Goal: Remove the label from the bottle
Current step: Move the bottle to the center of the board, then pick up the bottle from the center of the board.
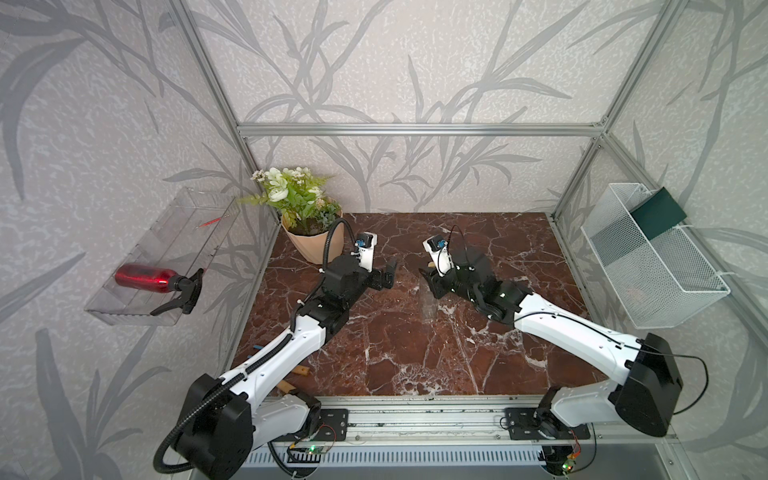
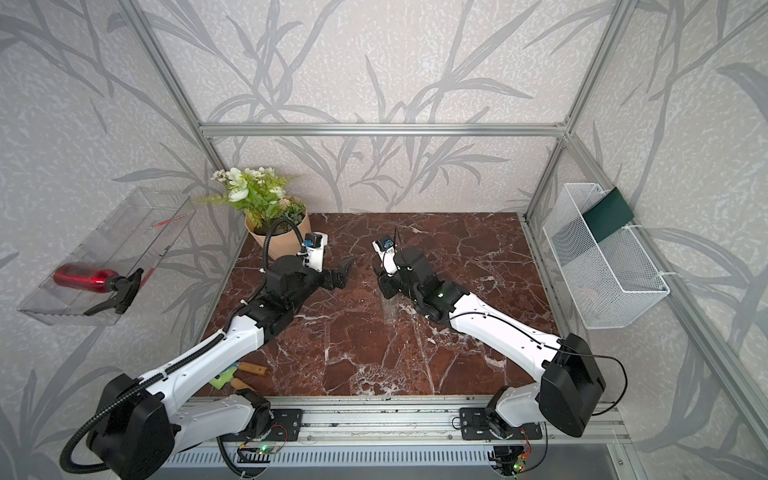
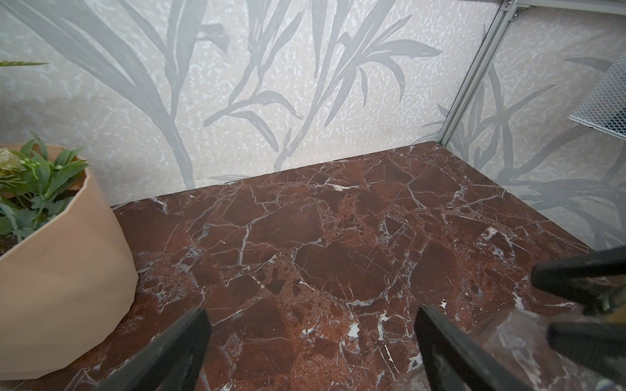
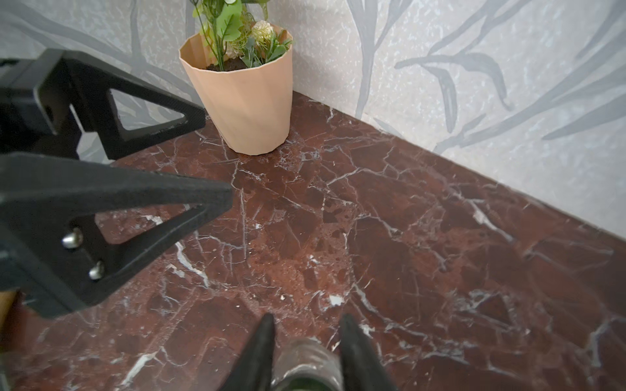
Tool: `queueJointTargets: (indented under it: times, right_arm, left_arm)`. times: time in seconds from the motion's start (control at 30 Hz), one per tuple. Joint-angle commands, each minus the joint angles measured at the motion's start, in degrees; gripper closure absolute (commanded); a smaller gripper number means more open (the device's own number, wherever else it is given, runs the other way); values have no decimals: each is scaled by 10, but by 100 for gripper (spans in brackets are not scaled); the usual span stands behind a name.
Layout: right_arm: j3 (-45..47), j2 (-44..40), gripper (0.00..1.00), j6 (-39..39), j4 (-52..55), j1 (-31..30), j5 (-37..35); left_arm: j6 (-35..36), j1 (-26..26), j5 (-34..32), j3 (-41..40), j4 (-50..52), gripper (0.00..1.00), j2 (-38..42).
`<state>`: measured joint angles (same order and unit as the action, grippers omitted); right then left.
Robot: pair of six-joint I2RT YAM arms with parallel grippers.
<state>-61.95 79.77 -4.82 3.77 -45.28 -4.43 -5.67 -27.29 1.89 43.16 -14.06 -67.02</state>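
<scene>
- Red spray bottle [image 1: 143,277] is lying in the clear wall tray [image 1: 124,318].
- Potted plant [image 1: 311,243] is standing at the worktop's [image 1: 395,353] back corner.
- Left hand [image 3: 311,309] is hovering over the worktop, jaws standing wide, holding nothing.
- Bottle [image 4: 306,362] is sitting near mid-worktop between the right hand's [image 4: 307,318] fingers; cannot tell whether they are gripping it.

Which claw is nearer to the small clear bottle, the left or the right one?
Right. The right claw straddles the small clear bottle, one finger on each side; the left claw hangs open beside it, apart.
</scene>
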Motion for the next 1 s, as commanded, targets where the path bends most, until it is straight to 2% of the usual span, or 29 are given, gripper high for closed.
queueJointTargets:
  times: [0.0,0.1,0.2,0.37,0.57,0.73,0.87,0.97]
  right_arm:
    - [10,-14,33,-6,0,-5,-8]
    - [8,-15,19,-2,0,-5,-11]
    - [9,-15,16,-3,-1,-5,-10]
    - [7,-22,1,-4,2,-6,-13]
    - [-8,-53,1,-3,36,-6,-28]
    - [-5,-111,1,-12,76,-5,-37]
    - [13,-161,1,-28,96,1,-59]
    - [31,-186,1,-65,101,36,-48]
  left_arm:
    - [11,-3,9,20,-7,3,5]
    - [13,-5,12,21,-4,3,6]
    - [15,-6,15,22,-2,2,9]
    - [23,-8,24,26,3,3,15]
    - [42,-10,48,48,38,2,33]
    - [52,-9,78,73,79,1,54]
    - [52,-10,124,96,117,1,65]
    - [49,-12,168,111,139,1,64]
